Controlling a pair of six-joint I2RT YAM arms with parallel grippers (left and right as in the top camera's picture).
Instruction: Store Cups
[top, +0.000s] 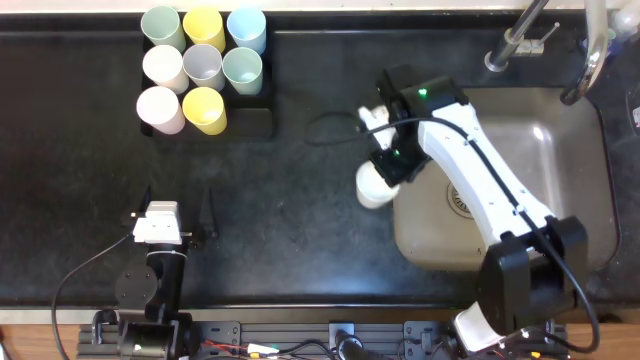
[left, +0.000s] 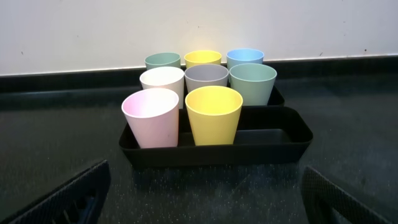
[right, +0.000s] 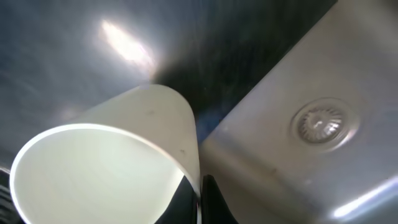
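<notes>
While clamping the white cup (top: 376, 190) in the right gripper (top: 388, 172) fingers over the counter (top: 300, 230) beside the sink (top: 560, 130), nearing completion: counting eight cups (top: 203, 68) in the tray (top: 255, 122), leaving one slot free. Holding left gripper (left: 211, 196) fingers spread wide, empty.

Eight upright cups (left: 206, 78) sit in a black tray (left: 292, 146) on a dark counter (left: 56, 137), pink cup (left: 151, 118) and yellow cup (left: 213, 115) nearest; left gripper (left: 205, 194) spread wide.

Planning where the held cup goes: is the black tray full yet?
Not full. The black tray holds eight cups, and the corner slot beside the front yellow cup is bare.
</notes>
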